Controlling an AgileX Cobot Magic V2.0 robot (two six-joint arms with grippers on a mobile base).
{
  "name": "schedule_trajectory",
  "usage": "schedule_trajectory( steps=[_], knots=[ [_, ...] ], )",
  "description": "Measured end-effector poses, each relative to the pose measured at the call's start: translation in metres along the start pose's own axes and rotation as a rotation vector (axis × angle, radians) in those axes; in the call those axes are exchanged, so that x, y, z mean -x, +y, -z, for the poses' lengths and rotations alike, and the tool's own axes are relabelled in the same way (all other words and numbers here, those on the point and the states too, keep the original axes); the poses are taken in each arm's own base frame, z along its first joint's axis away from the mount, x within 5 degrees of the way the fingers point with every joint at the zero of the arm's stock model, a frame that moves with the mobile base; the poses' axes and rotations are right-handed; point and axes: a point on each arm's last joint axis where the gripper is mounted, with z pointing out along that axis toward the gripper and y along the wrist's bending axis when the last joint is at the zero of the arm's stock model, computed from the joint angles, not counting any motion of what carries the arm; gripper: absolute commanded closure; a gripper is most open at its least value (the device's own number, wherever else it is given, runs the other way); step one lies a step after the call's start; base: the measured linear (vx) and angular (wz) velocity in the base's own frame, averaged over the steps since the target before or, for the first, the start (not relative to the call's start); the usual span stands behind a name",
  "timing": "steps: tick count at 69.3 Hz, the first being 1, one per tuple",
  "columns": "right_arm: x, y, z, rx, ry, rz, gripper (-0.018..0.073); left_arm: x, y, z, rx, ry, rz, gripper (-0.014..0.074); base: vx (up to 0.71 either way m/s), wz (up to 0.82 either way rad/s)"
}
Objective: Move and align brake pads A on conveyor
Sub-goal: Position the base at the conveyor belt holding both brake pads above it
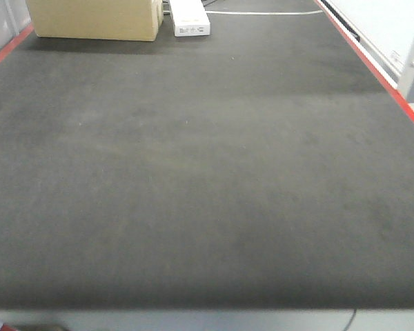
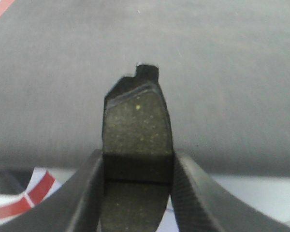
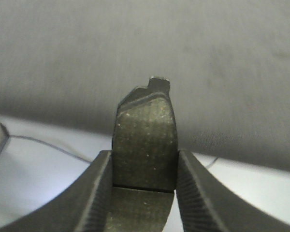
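In the left wrist view a brake pad (image 2: 137, 130), grey speckled face with a central groove and black backing tab on top, is pinched between the fingers of my left gripper (image 2: 137, 169), above the near edge of the conveyor (image 2: 208, 72). In the right wrist view a second brake pad (image 3: 145, 137) sits the same way in my right gripper (image 3: 144, 166), which is shut on it, also near the belt's front edge (image 3: 208, 72). The front view shows the dark belt (image 1: 207, 179) with no pads and no grippers on it.
A cardboard box (image 1: 96, 19) and a long white box with cables behind it lie at the belt's far end. Red side edges (image 1: 372, 65) bound the belt. A pale surface (image 3: 38, 183) lies below the front edge, with red-white tape (image 2: 26, 198) at left.
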Motion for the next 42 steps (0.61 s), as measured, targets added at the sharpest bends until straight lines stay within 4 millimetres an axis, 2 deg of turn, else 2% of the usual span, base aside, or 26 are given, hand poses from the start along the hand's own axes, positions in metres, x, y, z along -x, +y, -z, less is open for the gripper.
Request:
schedule_trajectory(
  steps=[42],
  knots=[
    [-0.0001, -0.0001, 0.0000, -0.001, 0.001, 0.001, 0.0566, 0.0000, 0.0000, 0.0000, 0.000, 0.000, 0.000, 0.0602, 0.27, 0.01]
  ],
)
